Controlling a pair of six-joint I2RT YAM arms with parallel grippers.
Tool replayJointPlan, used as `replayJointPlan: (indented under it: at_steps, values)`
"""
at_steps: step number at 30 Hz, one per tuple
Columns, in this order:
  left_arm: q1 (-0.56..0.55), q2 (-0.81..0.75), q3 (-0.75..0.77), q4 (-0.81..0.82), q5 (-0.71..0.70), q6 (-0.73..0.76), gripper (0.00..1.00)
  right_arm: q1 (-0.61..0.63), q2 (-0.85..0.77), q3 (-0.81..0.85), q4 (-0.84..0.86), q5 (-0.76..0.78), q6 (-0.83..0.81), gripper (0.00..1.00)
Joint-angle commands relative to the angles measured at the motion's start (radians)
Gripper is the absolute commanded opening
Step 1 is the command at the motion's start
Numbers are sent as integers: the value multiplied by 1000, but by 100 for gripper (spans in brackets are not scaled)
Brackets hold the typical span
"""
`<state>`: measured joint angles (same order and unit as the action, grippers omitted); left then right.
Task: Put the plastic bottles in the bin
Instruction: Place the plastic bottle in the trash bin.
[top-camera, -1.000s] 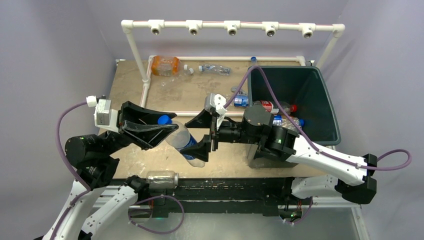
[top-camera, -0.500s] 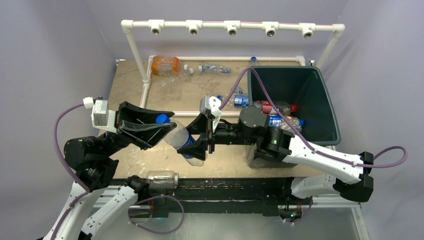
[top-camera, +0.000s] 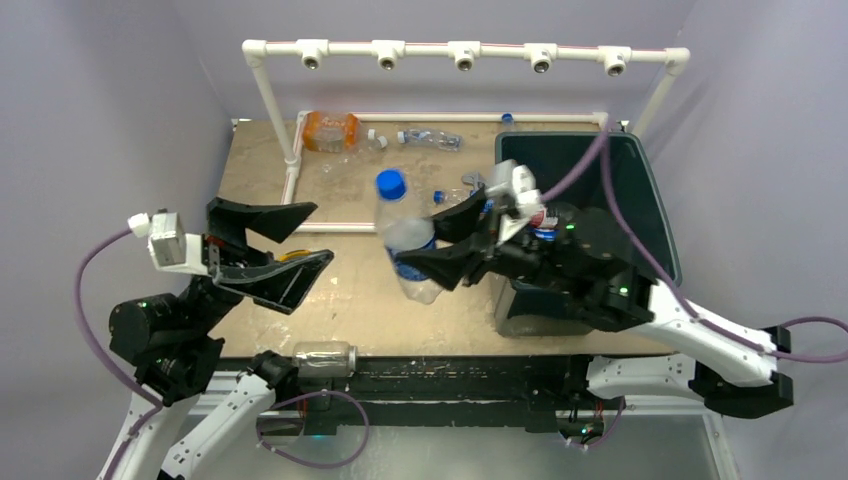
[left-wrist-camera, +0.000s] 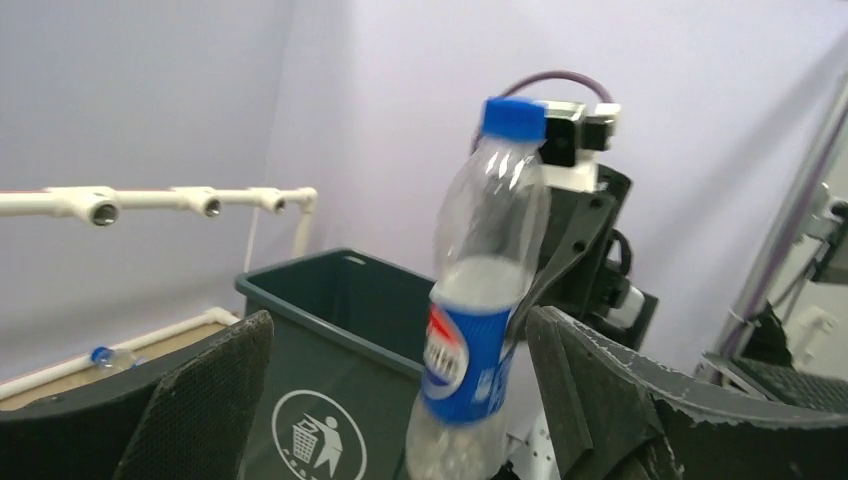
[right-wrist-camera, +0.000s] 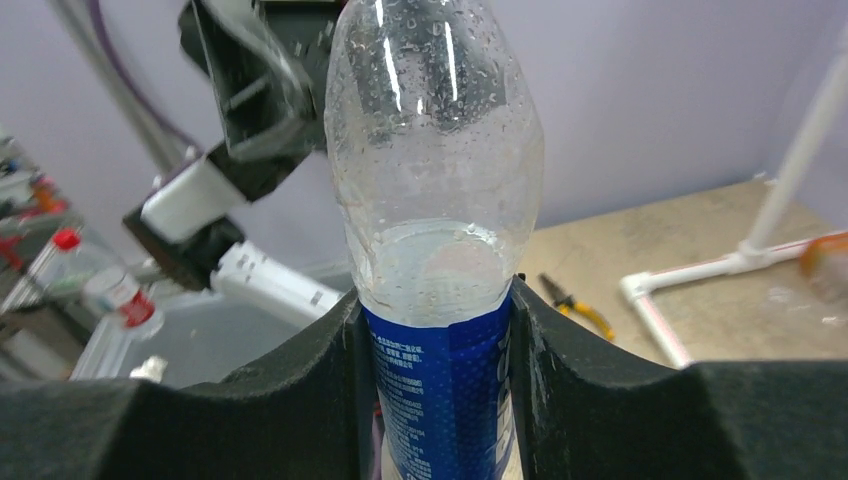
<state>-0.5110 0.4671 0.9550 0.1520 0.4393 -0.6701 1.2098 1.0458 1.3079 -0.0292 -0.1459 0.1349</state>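
Presently on view, largest item first:

Tabletop (top-camera: 340, 190): tan board, scuffed, with a white pipe frame (top-camera: 465, 50) across its far side.

Bin (top-camera: 640, 200): dark green tub at the right of the tabletop, white logo on its side. Some bottles (top-camera: 543, 222) show inside, mostly hidden behind the right wrist.

Right gripper (top-camera: 418, 248): closed on the blue label of a clear bottle (top-camera: 400, 225). This bottle has a blue cap and is roughly upright, above the tabletop, left of the bin and not over it.

Left gripper (top-camera: 312, 233): jaws spread wide, holding nothing, well apart from the bottle on its right.

Orange bottle (top-camera: 330, 130): lying at the far left corner of the tabletop.

Clear bottle, far edge (top-camera: 430, 138): lying on its side beside the pipe frame.

Clear bottle, near edge (top-camera: 325, 358): lying on its side by the left arm's base.

Pliers (right-wrist-camera: 572, 304): yellow and black handles, flat on the tabletop, partly under the left gripper in the top view.
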Motion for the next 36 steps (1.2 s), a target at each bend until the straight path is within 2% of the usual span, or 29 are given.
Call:
replayJointPlan:
  at_steps: [1,6,8,11,17,23,28,36]
  values:
    - [2,-65,-9,-22,-203,39,98,-1,-85,128,-19,228,-87,37]
    - [2,-102,-40,-109,-370,122,99,-1,-127,207,-27,495,-233,37]
    - [2,-95,-65,-128,-395,142,99,-1,-107,232,-38,688,-306,35]
    - [2,-61,-105,-150,-402,152,98,-1,-88,185,50,932,-437,34]
    - [2,39,-178,-202,-481,182,96,-12,-121,89,126,1142,-495,35]
    - [2,109,-246,-191,-548,198,95,-104,-166,-69,40,1163,-370,35]
    - [2,111,-295,-213,-618,218,95,-358,-212,-169,-55,982,-200,34]
    - [2,86,-304,-221,-623,216,95,-381,-246,-249,-106,958,-77,36]
